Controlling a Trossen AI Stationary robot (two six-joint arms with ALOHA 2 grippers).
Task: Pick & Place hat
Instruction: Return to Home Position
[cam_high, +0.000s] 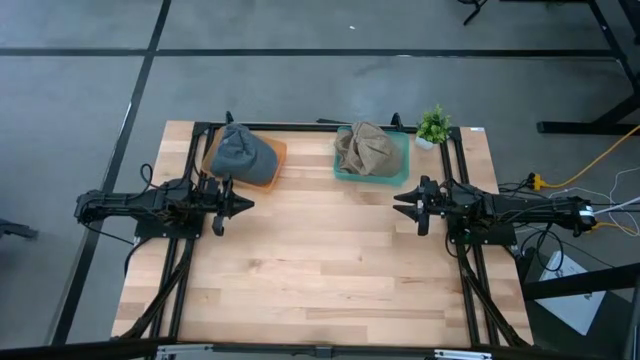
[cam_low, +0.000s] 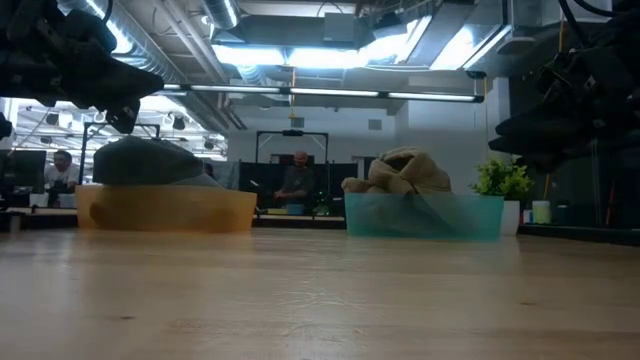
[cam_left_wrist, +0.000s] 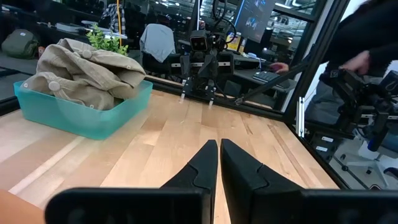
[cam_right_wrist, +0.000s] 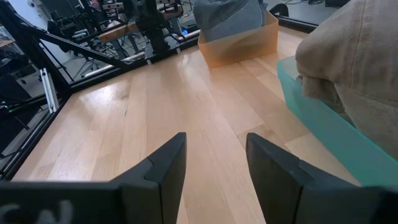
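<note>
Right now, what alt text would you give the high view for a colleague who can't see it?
From above: a gray cap sits in the orange bin and a brown cap in the green bin, side by side on the wooden table. The left end effector and right end effector face each other across the table, both empty.

two bins stand along the far edge of the table (cam_high: 320, 270), side by side with a gap between them. the left bin (cam_high: 275, 160) has the left cap (cam_high: 242, 153) lying in it, and the right bin (cam_high: 403, 156) has the right cap (cam_high: 365, 150) heaped in it. a potted plant (cam_high: 433, 127) sits just right of the right bin, at the far right corner. the left pincer (cam_high: 245, 204) is on the near side of the left bin. the right pincer (cam_high: 400, 200) is on the near side of the right bin. the two point at each other, well apart.
</note>
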